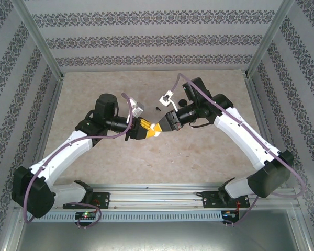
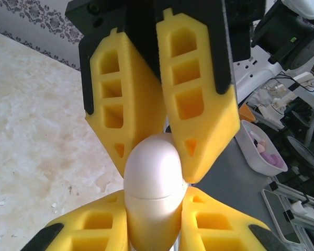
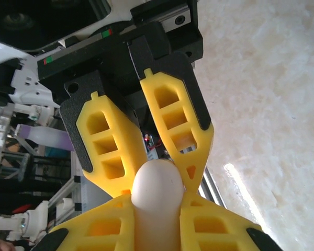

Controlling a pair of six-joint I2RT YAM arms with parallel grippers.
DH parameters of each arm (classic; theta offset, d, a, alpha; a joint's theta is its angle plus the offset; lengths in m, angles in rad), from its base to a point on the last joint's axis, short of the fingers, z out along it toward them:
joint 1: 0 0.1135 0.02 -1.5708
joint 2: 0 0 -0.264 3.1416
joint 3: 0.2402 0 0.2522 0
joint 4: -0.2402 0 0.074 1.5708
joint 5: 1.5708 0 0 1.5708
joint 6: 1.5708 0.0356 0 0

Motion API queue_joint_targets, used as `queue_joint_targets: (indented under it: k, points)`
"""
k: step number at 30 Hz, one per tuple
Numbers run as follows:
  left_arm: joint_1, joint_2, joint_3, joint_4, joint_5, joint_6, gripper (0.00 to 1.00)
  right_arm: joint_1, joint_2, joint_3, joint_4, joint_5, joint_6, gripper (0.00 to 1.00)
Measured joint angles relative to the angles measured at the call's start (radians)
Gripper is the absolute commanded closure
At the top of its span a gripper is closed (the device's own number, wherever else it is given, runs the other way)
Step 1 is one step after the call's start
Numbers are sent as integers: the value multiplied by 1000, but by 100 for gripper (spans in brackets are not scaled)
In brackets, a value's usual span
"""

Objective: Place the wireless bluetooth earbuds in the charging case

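1. The smooth white egg-shaped plastic charging case [image 1: 154, 128] is held above the beige marbled table [image 1: 172, 162], midway between the arms, so neither arm is nearer.
2. The left gripper [image 2: 153, 201] has its yellow foam fingers [image 2: 73, 232] clamped on one side of the case. The right gripper [image 3: 157, 204] is closed on the opposite side.
3. The case's long axis runs across the line from one gripper to the other. A thin seam [image 2: 152, 196] crosses it close to the left fingers, and the domed part sticks out past the fingertips.
4. One tiny black earbud [image 1: 158, 108] lies on the table just beyond the case. It is too small to tell which way its stem points.
5. The case looks shut, so it probably has to open at the seam first.
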Motion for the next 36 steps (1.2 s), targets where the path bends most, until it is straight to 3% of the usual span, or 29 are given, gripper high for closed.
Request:
queue_joint_targets:
  k: [10, 24, 36]
  points:
    - [0, -14, -31, 69, -53, -24, 100, -56, -2, -58, 124, -81, 124, 70]
    - [-2, -66, -77, 91, -71, -30, 100, -98, -4, -64, 177, 18, 199, 44]
    - [-2, -160, -189, 109, -308, -24, 100, -110, -46, -74, 144, 200, 294, 39]
